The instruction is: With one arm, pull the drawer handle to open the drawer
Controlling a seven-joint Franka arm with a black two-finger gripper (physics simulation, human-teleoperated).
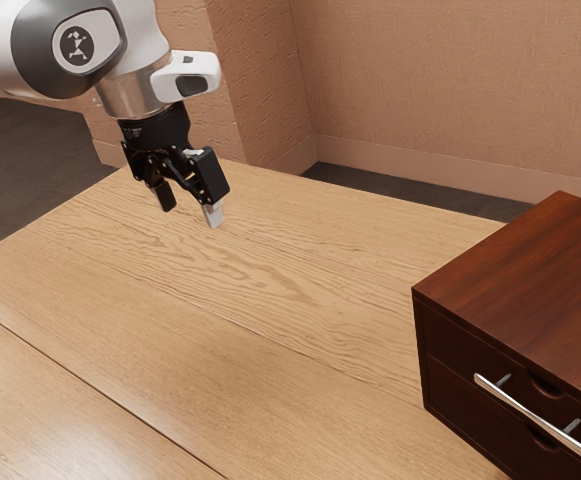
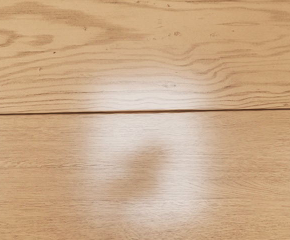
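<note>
A dark wooden cabinet [image 1: 540, 290] stands at the exterior view's right on the light wood table [image 1: 270, 320]. Its drawer front [image 1: 490, 385] carries a long silver bar handle [image 1: 528, 413] and sits flush with the cabinet. My gripper [image 1: 190, 208] hangs above the table at the exterior view's upper left, far from the cabinet. Its two fingers stand apart with nothing between them, so it is open. Under my hand the wrist view has bare table boards [image 2: 145, 65] with a dark seam [image 2: 145, 112] between them.
A tan wall [image 1: 450, 70] with a skirting board runs behind the table. Dark floor [image 1: 30, 150] lies beyond the table's far edge at the exterior view's left. A wide stretch of tabletop separates my hand from the cabinet.
</note>
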